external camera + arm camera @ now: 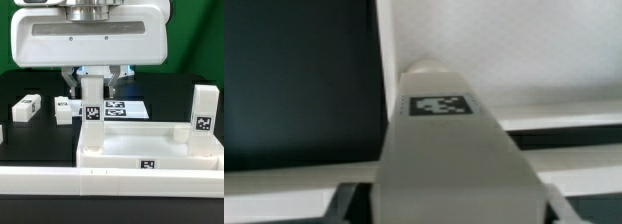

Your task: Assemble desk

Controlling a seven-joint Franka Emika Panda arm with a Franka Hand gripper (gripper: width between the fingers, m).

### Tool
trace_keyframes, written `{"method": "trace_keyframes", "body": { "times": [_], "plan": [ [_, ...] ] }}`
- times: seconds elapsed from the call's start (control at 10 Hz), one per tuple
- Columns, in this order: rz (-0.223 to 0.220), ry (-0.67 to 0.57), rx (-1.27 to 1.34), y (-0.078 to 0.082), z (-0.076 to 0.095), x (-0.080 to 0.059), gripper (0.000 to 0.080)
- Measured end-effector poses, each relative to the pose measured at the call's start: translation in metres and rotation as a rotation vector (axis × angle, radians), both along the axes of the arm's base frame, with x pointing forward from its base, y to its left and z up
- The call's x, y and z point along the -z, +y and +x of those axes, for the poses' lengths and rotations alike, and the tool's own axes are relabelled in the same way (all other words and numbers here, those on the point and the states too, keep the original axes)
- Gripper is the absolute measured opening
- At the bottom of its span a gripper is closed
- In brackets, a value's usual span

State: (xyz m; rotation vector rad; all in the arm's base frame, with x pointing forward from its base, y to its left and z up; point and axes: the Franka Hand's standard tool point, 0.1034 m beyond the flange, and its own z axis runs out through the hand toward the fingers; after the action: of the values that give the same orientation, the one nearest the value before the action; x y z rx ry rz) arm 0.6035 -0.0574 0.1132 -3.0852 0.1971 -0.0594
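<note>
The desk top (pixel 185 155) lies flat on the dark bench (pixel 30 145). It is a single white tray with a raised rim, just behind the one long low rail (pixel 40 182) that crosses the near edge. We count four legs in all.

One standing leg (pixel 205 108) is upright at the top's corner on the exterior view's right, with a tag on its face. Level with it, at the top's corner on the exterior view's left, we see the held leg (pixel 92 108). It is also upright and tagged, but we cannot tell whether its lower end sits in the socket or only meets the rim.

Two more lie on their sides on the bench toward the exterior view's left. The outer loose leg (pixel 27 105) is well apart from the top, and the inner loose leg (pixel 63 108) lies just beside the held one. One marker board (pixel 125 107) lies flat behind them.

Above, the claw (pixel 96 85) is drawn in narrow and grips the held leg. In the wrist view its dark fingers (pixel 349 205) press on both sides of that leg.
</note>
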Motion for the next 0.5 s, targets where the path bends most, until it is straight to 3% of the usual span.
{"method": "trace_keyframes", "body": {
  "times": [0.5],
  "plan": [
    [0.016,0.015,0.462,-0.0031,-0.0003,0.0013,0.029]
  ]
}}
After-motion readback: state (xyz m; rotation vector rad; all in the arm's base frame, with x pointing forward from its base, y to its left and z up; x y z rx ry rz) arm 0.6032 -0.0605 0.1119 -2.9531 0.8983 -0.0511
